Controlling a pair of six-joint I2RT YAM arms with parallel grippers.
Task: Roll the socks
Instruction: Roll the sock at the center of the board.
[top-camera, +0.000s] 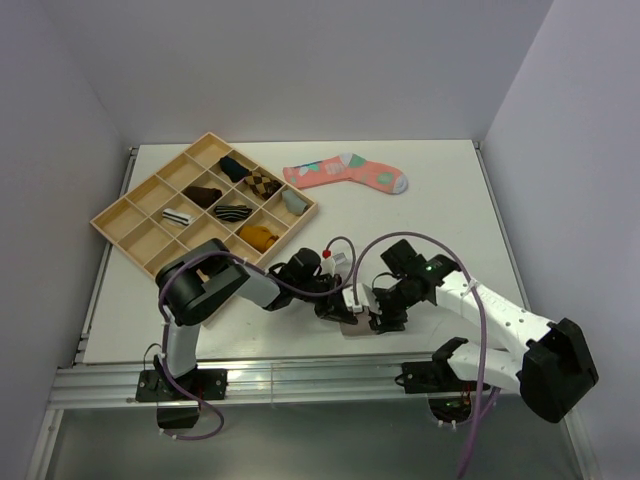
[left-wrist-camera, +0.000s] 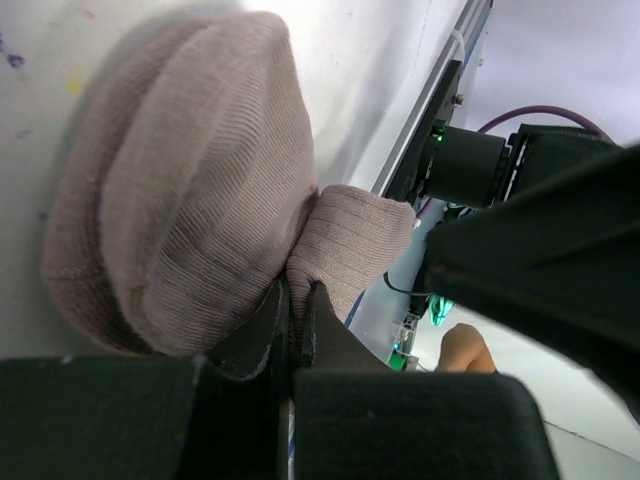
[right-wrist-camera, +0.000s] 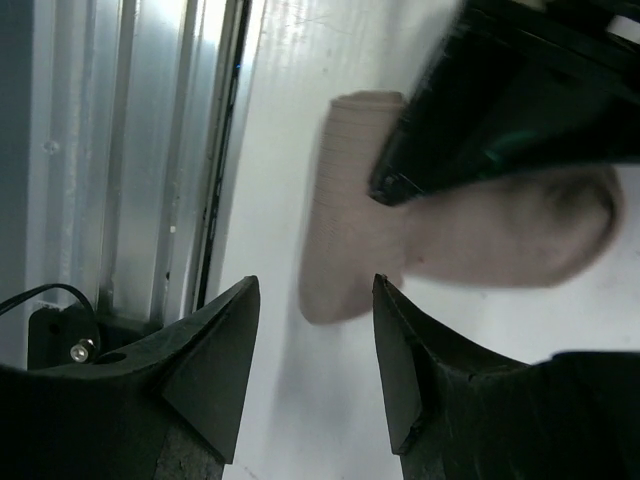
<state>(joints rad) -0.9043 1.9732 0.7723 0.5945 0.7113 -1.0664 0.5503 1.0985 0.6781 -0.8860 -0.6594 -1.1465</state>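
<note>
From above, both arms meet at the middle of the tabletop's (top-camera: 430, 200) near edge, over the brown sock (top-camera: 349, 324). Left wrist: the left pincer (left-wrist-camera: 298, 297) is clamped on the sock (a bulging, half-made roll). Right wrist: the right pincer (right-wrist-camera: 315, 300) stands apart, empty. Next, probably, it must catch the loose end.

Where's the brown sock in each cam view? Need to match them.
Top: brown sock sits low centre, just above the metal rail.
Left wrist: sock fills the left half.
Right wrist: sock at centre.
Shared landmark: the rail.
</note>
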